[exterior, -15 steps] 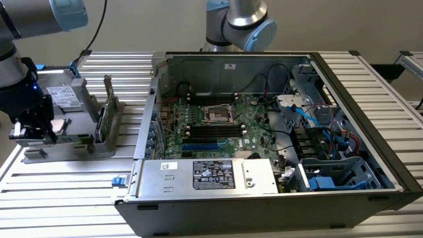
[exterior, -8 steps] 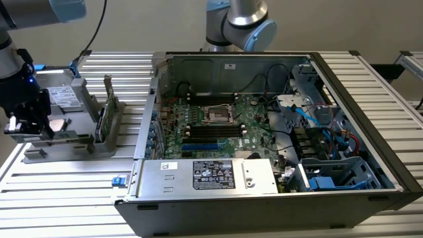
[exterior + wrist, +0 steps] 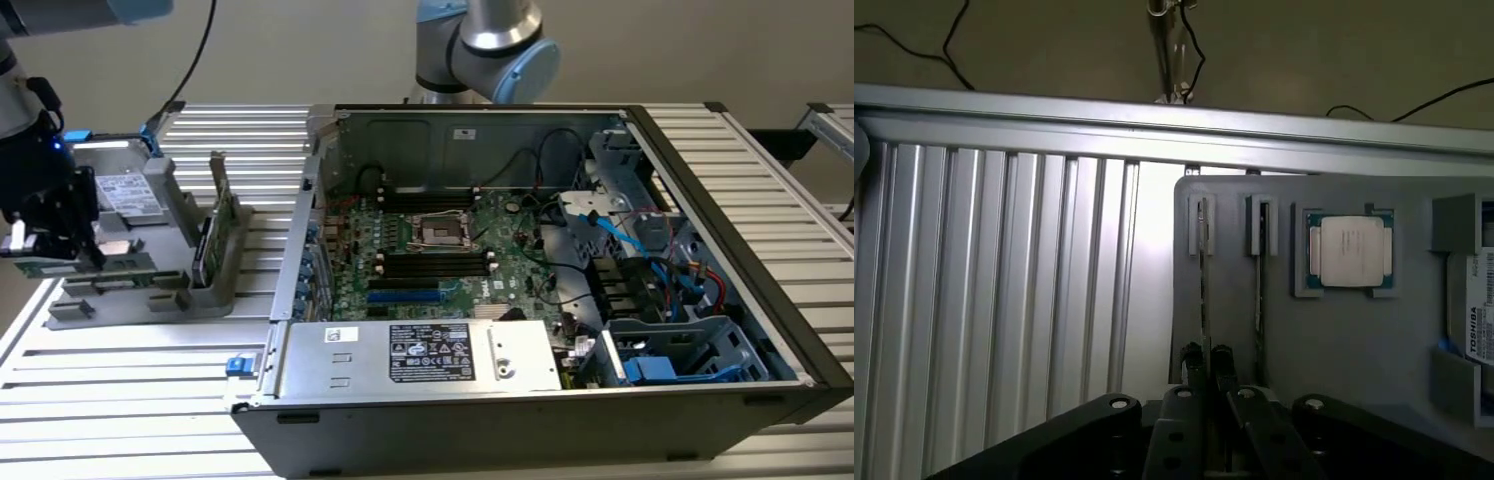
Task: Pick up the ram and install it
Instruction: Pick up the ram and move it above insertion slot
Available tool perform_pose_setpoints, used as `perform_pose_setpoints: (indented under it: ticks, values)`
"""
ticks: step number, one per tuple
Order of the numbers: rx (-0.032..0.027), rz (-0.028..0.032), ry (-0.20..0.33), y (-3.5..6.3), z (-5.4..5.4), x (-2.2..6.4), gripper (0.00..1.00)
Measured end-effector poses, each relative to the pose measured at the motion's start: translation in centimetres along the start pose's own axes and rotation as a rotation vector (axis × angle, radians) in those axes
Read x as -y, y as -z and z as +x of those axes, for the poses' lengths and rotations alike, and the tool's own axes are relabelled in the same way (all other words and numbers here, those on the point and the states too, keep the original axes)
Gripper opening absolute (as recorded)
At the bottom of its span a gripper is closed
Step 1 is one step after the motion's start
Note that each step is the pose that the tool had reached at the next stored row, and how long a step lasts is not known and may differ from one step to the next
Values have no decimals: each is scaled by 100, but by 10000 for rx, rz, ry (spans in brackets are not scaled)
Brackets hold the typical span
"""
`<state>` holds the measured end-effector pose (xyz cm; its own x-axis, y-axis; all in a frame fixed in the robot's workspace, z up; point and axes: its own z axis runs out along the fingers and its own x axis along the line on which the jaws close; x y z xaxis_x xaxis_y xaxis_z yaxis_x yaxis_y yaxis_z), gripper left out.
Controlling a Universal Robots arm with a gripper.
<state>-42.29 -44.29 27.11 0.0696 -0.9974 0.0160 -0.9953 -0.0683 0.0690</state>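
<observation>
The ram [image 3: 1203, 290] is a thin green stick seen edge-on, lifted out of its slot in the grey parts holder [image 3: 1354, 350]. My gripper [image 3: 1208, 358] has its two black fingertips pinched close on either side of the stick's edge, shut on it. In the exterior view the gripper [image 3: 74, 252] is at the far left over the holder [image 3: 134, 285], with the green ram [image 3: 107, 265] lying lengthwise just under its fingers. A second stick [image 3: 1259, 290] stands in the neighbouring slot.
A square silver processor [image 3: 1349, 250] and a labelled drive [image 3: 1472, 330] sit in the holder. To the exterior view's right lies the open computer case [image 3: 734, 190], with motherboard memory slots [image 3: 427, 262], a processor socket [image 3: 441, 230] and a power supply [image 3: 414, 355]. An upright card [image 3: 211, 230] stands in the holder.
</observation>
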Motion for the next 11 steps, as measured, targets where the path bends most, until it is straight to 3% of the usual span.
perform_pose_setpoints:
  ticks: [4,11]
  values:
    - [5,-66,1,117,6,61,14]
    - [16,-246,8,337,22,223,14]
